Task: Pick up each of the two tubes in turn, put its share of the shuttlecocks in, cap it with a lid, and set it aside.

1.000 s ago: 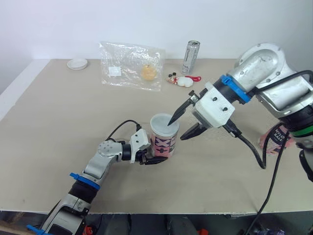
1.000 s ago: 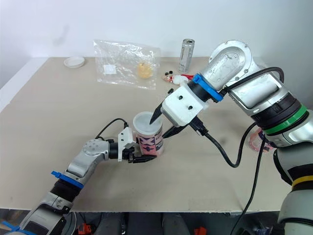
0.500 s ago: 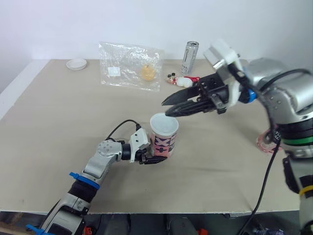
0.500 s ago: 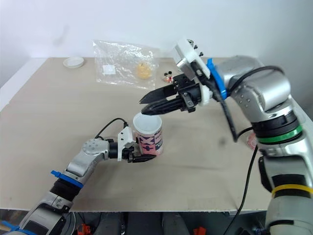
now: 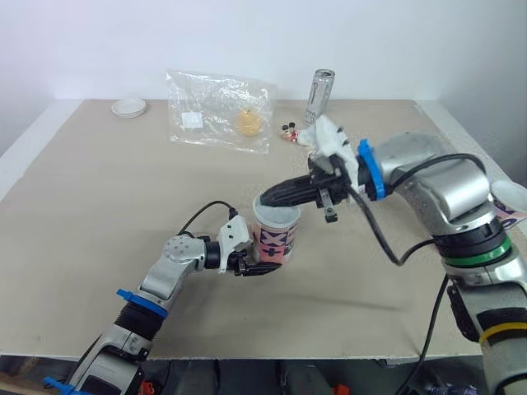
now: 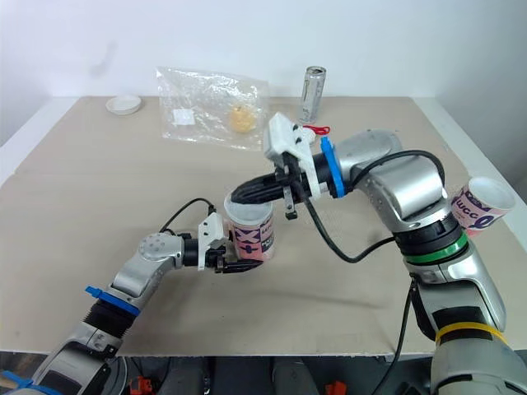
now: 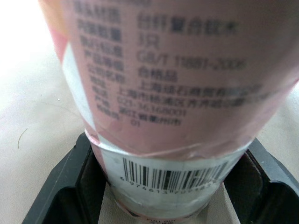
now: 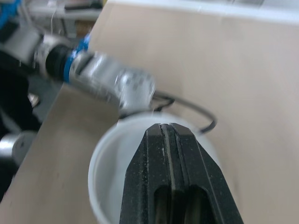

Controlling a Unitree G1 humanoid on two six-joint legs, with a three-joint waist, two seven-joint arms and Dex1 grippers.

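Pink tube (image 5: 276,237) upright within left pincer (image 5: 257,265)

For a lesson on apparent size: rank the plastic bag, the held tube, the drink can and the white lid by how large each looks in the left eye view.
1. plastic bag
2. tube, though it is nearest the camera, which enlarges it
3. drink can
4. white lid
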